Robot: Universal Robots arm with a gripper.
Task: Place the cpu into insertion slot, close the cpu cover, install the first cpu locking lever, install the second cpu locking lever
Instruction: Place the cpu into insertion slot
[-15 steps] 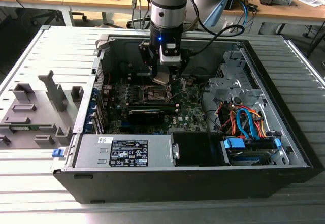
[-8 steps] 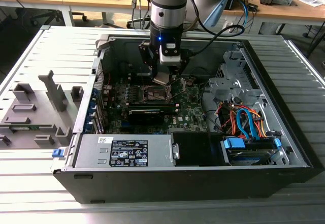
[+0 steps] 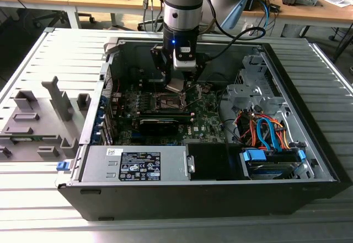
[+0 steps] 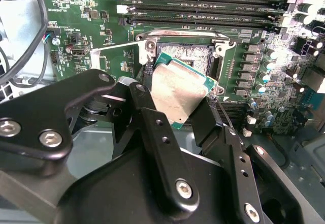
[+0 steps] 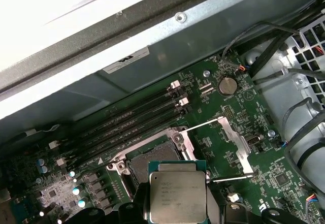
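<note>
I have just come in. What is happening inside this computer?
The arm's end effector grips the cpu by its edges and holds it tilted above the slot, inside the case. The slot is open and empty, and the cpu is not yet seated.

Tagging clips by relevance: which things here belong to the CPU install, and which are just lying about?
Job: gripper, shut on the cpu; insertion slot, uncovered; cpu cover, swung back.
Lying about: memory slots; coin battery; power supply; blue and orange cables; grey fixtures.
</note>
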